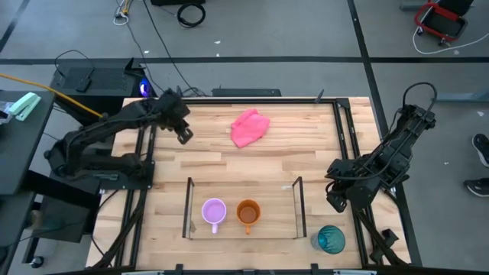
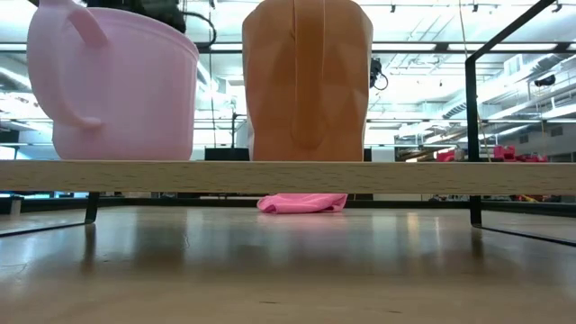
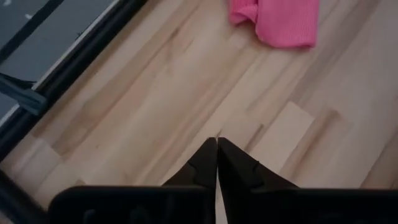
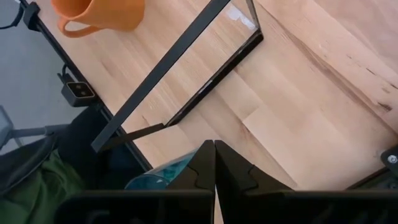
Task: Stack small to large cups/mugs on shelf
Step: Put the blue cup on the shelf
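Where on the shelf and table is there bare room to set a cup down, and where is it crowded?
Free: the shelf between the orange mug and its right wall; the table between the pink cloth and the shelf. Crowded: the shelf's left part, holding the lilac mug, and the corner around the teal cup.

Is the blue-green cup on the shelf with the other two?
No, the teal cup stands on the table outside the shelf.
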`<state>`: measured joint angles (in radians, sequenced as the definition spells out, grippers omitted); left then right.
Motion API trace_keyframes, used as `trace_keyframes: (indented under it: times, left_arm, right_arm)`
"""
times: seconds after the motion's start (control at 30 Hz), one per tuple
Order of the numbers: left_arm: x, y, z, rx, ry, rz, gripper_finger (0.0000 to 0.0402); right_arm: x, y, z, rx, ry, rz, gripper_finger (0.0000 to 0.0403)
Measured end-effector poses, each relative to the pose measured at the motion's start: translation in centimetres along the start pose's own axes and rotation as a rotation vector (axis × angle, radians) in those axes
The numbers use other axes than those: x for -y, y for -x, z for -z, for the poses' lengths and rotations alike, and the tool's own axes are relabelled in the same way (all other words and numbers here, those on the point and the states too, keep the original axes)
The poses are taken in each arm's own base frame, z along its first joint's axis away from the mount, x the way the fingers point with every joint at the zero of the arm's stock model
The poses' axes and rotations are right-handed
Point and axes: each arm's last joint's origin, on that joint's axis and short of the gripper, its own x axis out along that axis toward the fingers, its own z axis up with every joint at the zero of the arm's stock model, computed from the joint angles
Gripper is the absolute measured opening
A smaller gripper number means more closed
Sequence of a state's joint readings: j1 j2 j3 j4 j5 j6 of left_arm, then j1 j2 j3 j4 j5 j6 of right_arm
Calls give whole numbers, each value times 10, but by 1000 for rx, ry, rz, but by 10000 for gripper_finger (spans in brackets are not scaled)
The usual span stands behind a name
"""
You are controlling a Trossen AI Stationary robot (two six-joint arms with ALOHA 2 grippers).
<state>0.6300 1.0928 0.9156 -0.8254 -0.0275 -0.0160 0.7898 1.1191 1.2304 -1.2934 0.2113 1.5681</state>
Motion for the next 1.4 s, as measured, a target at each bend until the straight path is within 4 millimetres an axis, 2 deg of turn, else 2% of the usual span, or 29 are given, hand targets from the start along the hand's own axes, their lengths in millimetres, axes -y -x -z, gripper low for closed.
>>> trace_keyframes:
  times: [0.17,0.27,0.33,0.47,0.6,0.7,0.9,1.17,1.4]
  left_arm:
    - [-21,-24,19,-26,45,50,29]
    - [-27,-36,34,-77,89,82,25]
    - [-27,-36,38,-102,134,143,20]
    - [-15,-28,42,-107,129,257,11]
    - [-7,-9,45,-36,83,219,8]
    - [-1,7,50,28,116,186,15]
    - [8,32,68,128,136,141,25]
    - [13,31,92,159,159,170,11]
    - [14,24,100,164,193,182,24]
  right_arm:
    - [0,0,0,-1,0,0,8]
    - [0,0,0,-2,0,0,8]
    - [0,0,0,-2,0,0,8]
    - [0,0,-1,35,-1,-1,8]
    - [-3,-4,0,49,4,16,8]
    - [-6,-8,1,45,23,33,8]
    - [-7,-10,3,37,66,41,8]
    - [-12,-8,16,-62,-9,-13,8]
    - [-18,-6,28,-115,-106,-77,26]
